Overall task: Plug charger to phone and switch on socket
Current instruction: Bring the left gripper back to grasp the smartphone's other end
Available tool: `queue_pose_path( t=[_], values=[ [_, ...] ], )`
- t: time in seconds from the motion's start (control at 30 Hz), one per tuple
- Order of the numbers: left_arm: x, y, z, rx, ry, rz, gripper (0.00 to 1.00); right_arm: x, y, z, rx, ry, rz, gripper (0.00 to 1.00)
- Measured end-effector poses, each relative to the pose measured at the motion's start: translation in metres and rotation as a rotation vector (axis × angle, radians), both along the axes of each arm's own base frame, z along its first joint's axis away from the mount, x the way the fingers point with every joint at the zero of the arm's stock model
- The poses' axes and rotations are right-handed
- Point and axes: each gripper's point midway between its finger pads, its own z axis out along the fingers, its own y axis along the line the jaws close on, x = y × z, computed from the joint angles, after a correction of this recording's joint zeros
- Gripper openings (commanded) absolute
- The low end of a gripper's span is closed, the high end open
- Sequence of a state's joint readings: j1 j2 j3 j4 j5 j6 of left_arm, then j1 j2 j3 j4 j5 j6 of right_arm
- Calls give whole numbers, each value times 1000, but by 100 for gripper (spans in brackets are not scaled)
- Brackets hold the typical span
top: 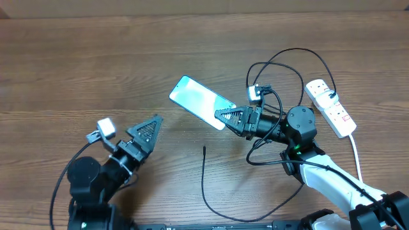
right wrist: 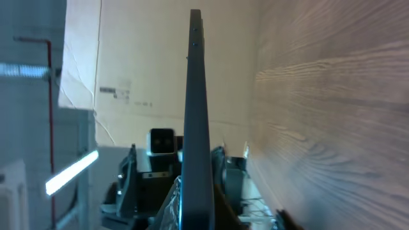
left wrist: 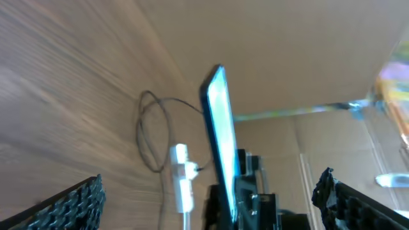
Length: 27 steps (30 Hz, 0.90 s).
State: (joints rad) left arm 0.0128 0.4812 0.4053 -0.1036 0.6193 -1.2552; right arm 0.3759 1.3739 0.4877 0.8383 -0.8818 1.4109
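Socket (top: 330, 107) sits far right, untouched. Phone (top: 199, 100) is clamped at one end by the right gripper (top: 235, 119), prob to steady it for plugging. Left gripper (top: 152, 126) has its fingers wide apart, empty. Charger (top: 203, 169) tip lies loose on the table (top: 77, 57) btw both arms, needs grabbing later imo.

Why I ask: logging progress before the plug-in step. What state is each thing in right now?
left gripper: open, empty.
right gripper: shut on one end of the phone.
phone: screen lit, no cable in it.
charger: loose on the table, tip free.
socket: on the table, switches too small to read.
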Motion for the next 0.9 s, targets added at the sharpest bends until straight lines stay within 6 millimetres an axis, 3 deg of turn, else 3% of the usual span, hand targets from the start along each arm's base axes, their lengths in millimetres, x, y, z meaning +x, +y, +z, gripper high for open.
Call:
queue_pose_path(
  t=[0.4, 0.73, 0.9],
  values=[
    [25, -26, -11, -151, 69, -140, 92, -19, 39, 0, 40, 130, -4, 4],
    [40, -50, -23, -178, 96, -227, 69, -23, 53, 0, 51, 152, -42, 4],
    [47, -51, -19, -181, 49, -233, 49, -20, 53, 0, 52, 154, -69, 4]
  ],
)
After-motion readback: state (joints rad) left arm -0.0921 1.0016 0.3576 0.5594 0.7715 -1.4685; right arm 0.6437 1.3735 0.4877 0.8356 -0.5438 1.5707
